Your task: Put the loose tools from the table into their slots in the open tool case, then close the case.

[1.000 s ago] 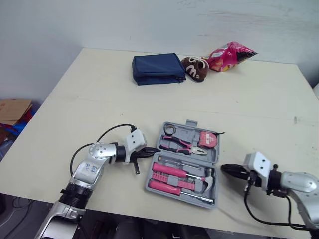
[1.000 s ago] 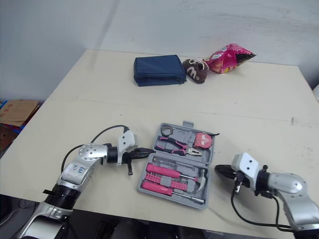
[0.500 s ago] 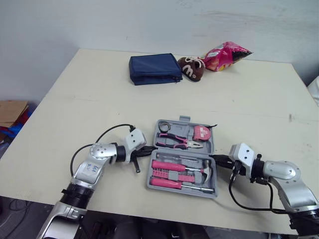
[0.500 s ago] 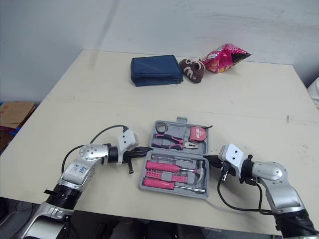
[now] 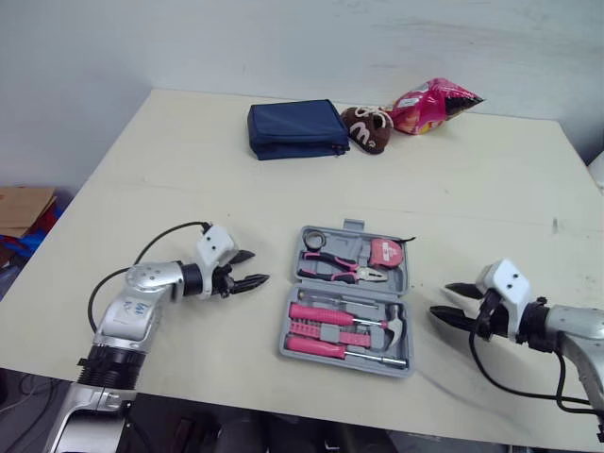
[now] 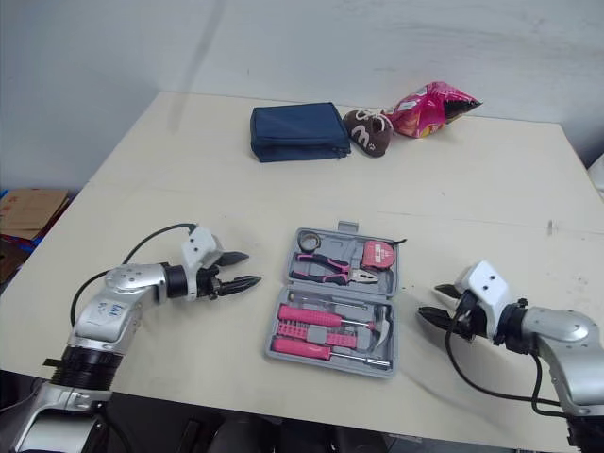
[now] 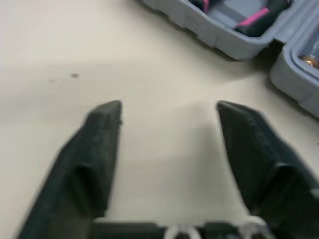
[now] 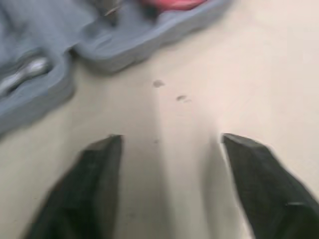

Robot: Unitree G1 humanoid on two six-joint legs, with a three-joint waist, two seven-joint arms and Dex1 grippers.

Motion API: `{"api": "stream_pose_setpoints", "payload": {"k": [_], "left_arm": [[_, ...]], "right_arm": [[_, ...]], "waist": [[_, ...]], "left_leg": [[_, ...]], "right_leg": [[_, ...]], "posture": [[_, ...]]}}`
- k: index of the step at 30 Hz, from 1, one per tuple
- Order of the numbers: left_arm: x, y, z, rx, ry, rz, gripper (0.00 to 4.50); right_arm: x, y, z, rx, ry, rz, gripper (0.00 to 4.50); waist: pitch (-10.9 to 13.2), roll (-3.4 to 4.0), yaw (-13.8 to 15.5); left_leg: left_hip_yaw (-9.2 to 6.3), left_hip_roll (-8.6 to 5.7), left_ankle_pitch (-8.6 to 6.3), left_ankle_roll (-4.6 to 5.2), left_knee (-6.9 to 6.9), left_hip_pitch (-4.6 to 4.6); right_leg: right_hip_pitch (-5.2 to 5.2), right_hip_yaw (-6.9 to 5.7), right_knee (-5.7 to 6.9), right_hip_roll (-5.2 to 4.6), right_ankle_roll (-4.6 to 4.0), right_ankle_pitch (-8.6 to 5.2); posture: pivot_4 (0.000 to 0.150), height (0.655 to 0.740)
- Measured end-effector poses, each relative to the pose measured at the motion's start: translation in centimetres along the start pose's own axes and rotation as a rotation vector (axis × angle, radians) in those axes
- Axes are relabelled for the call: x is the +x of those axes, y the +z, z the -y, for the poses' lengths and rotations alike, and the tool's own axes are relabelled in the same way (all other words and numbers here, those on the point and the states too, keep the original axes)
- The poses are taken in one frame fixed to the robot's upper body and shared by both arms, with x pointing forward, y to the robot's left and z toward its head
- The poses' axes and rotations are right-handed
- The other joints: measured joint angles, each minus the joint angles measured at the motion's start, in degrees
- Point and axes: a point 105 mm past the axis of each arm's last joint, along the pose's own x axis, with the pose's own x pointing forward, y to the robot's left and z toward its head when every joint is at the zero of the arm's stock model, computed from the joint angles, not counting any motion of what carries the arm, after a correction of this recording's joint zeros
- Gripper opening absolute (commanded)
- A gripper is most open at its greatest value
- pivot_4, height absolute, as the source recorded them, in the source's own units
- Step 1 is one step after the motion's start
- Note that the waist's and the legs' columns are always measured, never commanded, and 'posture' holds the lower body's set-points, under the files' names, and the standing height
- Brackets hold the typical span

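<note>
There is one tool case (image 5: 355, 226), grey plastic, and it lies open and flat on the tabletop (image 5: 189, 189), in the middle, close to the front edge. Its two halves are side by side, joined at the hinge. In the far half I count one pair of pliers (image 5: 344, 271) with pink handles, one pink tape measure (image 5: 385, 255) and one small metal ring-shaped piece which I cannot identify. In the near half there is one hammer (image 5: 394, 330) and several long pink-handled pieces, probably screwdrivers, whose number I cannot tell exactly. All of these sit in the moulded slots. There are two hands. The left hand (image 5: 253, 267) is just beside the left side of the case and points toward it without touching, its two black fingers spread apart with nothing between them. The right hand (image 5: 442, 299) is at the right of the case, a little nearer to it, and its fingers are also spread and empty. Behind the case comes a wide bare stretch of tabletop. At the far edge three things stand in a row: one dark blue pouch (image 5: 295, 129), one brown soft toy (image 5: 368, 127) and one pink snack bag (image 5: 432, 97), well apart from the case. On the floor at the left lies one cardboard box (image 5: 24, 208).
</note>
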Motion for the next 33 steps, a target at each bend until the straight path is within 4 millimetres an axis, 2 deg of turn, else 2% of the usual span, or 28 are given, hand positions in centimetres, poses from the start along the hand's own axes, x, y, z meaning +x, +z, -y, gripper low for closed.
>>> {"api": "stream_pose_setpoints", "payload": {"k": [2, 4, 7, 10, 16, 21, 28, 29, 30, 32, 33], "left_arm": [[0.0, 0.9, 0.1, -0.049, 0.012, -0.019, 4.45], [0.3, 1.8, 0.0, -0.119, 0.034, -0.06, 4.45], [1.3, 3.9, 0.7, -0.178, 0.03, -0.079, 4.45], [2.7, 4.3, 1.1, -0.25, 0.051, -0.12, 4.45], [4.0, 4.6, 1.6, -0.252, 0.079, -0.197, 4.45], [4.7, 4.1, 1.9, -0.258, 0.094, -0.239, 4.45], [5.4, 4.2, 2.0, -0.235, 0.119, -0.257, 4.45], [5.5, 4.2, 2.0, -0.23, 0.121, -0.261, 4.48], [5.5, 4.2, 2.1, -0.226, 0.12, -0.265, 4.22], [5.6, 4.2, 2.2, -0.221, 0.116, -0.277, 3.63], [5.7, 4.1, 2.4, -0.218, 0.112, -0.284, 3.14]], "right_arm": [[-0.5, 1.0, 0.8, 0.061, -0.063, -0.043, 4.47], [-0.4, 2.7, 0.9, 0.185, -0.074, -0.058, 4.47], [0.1, 4.6, -0.2, 0.33, -0.015, -0.09, 4.47], [1.7, 5.5, -1.3, 0.447, 0.008, -0.141, 4.47], [3.3, 6.2, -1.6, 0.424, -0.053, -0.19, 4.47], [4.3, 5.5, -1.5, 0.436, -0.1, -0.233, 4.47], [4.5, 5.5, -1.4, 0.432, -0.131, -0.244, 4.47], [4.5, 5.5, -1.4, 0.431, -0.132, -0.245, 4.23], [4.5, 5.5, -1.4, 0.432, -0.131, -0.245, 3.93], [4.9, 5.6, -1.9, 0.437, -0.108, -0.24, 3.09], [5.1, 5.6, -2.2, 0.441, -0.093, -0.238, 2.54]], "waist": [[0.0, -0.01, 0.0], [0.1, -0.12, -0.2], [0.1, -0.12, -0.2], [0.1, -0.11, -0.3], [0.1, -0.1, 0.0], [0.1, -0.1, -0.1], [0.1, -0.1, -0.1], [0.1, -0.1, -0.1], [0.1, -0.1, -0.1], [0.1, -0.1, -0.1], [0.1, -0.1, -0.1]], "left_leg": [[-0.01, -0.01, 0.15, -0.13, 0.14, -0.56], [-0.01, -0.01, 0.25, -0.24, 0.14, -0.59], [-0.1, 0.0, 0.36, -0.38, 0.02, -0.56], [-0.08, -0.01, 0.37, -0.39, 0.02, -0.67], [0.08, -0.02, 0.4, -0.41, 0.03, -0.93], [0.28, -0.02, 0.45, -0.38, 0.15, -1.38], [0.33, -0.04, 0.51, -0.31, 0.21, -1.36], [0.33, -0.05, 0.51, -0.31, 0.21, -1.36], [0.33, -0.05, 0.51, -0.31, 0.21, -1.36], [0.34, -0.05, 0.52, -0.31, 0.21, -1.34], [0.35, -0.05, 0.52, -0.32, 0.21, -1.34]], "right_leg": [[-0.52, 0.0, 0.18, 0.01, 0.03, 0.02], [-0.62, 0.02, 0.29, 0.04, 0.03, 0.02], [-0.65, 0.02, 0.31, 0.13, 0.01, 0.01], [-0.77, 0.04, 0.33, 0.14, -0.01, 0.0], [-1.11, 0.12, 0.29, 0.12, 0.04, -0.04], [-1.67, 0.29, 0.46, 0.13, 0.05, -0.04], [-1.66, 0.4, 0.51, 0.13, 0.1, 0.0], [-1.65, 0.4, 0.51, 0.13, 0.1, 0.0], [-1.65, 0.41, 0.51, 0.14, 0.1, 0.0], [-1.65, 0.42, 0.52, 0.14, 0.1, 0.0], [-1.65, 0.43, 0.54, 0.14, 0.11, 0.0]], "posture": [[0.15, 0.74], [0.15, 0.74], [0.15, 0.74], [0.15, 0.74], [0.15, 0.74], [0.15, 0.74], [0.15, 0.74], [0.15, 0.74], [0.15, 0.74], [0.15, 0.74], [0.15, 0.74]]}}
